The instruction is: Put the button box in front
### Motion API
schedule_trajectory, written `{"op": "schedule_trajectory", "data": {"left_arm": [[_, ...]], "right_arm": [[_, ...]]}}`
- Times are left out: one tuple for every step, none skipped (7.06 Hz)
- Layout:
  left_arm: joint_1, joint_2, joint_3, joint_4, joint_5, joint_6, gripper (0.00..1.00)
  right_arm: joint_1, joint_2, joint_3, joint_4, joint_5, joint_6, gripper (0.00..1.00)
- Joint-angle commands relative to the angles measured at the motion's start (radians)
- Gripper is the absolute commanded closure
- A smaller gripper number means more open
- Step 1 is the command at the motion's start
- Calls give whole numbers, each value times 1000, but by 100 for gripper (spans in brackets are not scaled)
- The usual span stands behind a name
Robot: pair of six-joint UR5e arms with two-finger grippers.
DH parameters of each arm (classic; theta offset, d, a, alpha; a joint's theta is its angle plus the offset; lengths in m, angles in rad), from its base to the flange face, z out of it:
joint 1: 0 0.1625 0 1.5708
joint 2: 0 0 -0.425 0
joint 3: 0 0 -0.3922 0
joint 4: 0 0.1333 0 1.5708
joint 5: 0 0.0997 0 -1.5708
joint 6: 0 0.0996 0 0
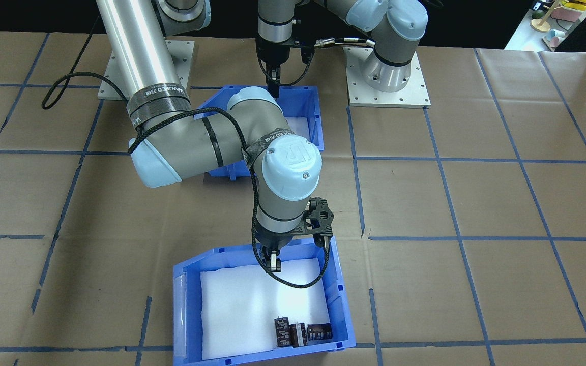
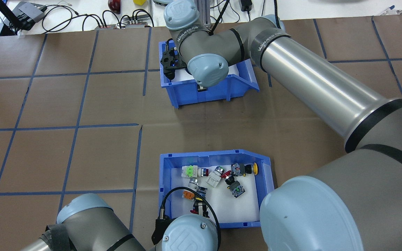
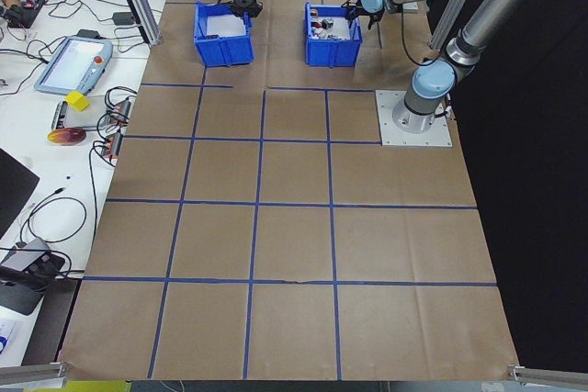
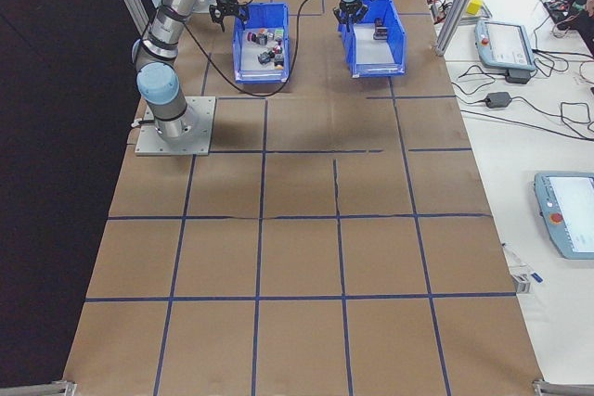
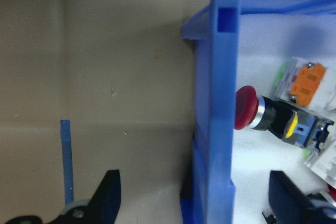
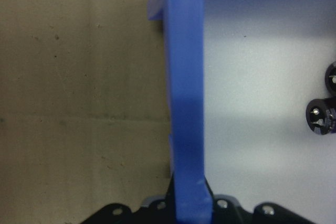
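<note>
The button box [image 2: 215,158] sits on the paper-covered desk [image 2: 82,104] close to the robot's base, the nearer of 2 blue bins in the overhead view. Its white liner carries a scatter of push-button switches [image 2: 218,176] with red, green, orange and yellow parts. The left gripper [image 5: 191,198] straddles the box's rear wall: in the left wrist view its jaws stand apart, 1 dark finger [image 5: 107,195] outside over the desk, the other inside over the liner, and neither touches the wall. A red mushroom-cap switch [image 5: 262,116] lies just inside that wall.

The second blue bin [image 1: 339,305] stands farther from the robot, well apart from the button box, with 3 dark capacitors [image 1: 300,333] grouped in 1 corner of its liner. The right gripper [image 6: 186,205] is at that bin's wall; in the right wrist view its jaws are clamped on the blue wall, which runs straight up from between them.
</note>
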Motion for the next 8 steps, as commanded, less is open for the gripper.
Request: {"op": "schedule_trajectory", "data": {"left_arm": [[0,-10,-1,5,-4,-3,24],[1,-15,-1,6,1,0,29],[3,-21,-3,72,-2,1,51],[1,-36,-3,110,-2,3,77],[1,-45,-1,111,1,17,96],[1,-44,2,109,7,29,100],[8,-35,16,109,37,49,100],[14,-7,19,108,88,82,100]], "right_arm": [[-22,-36,-16,8,-6,-3,92],[-47,-62,-7,18,-9,-7,92],[-87,-85,1,20,-15,-17,92],[-114,-103,1,53,-15,-36,92],[-146,-120,3,87,-17,-78,92],[-176,-136,15,119,-18,-111,92],[-187,-156,47,121,-20,-127,92],[-191,-177,88,114,-21,-135,92]]}}
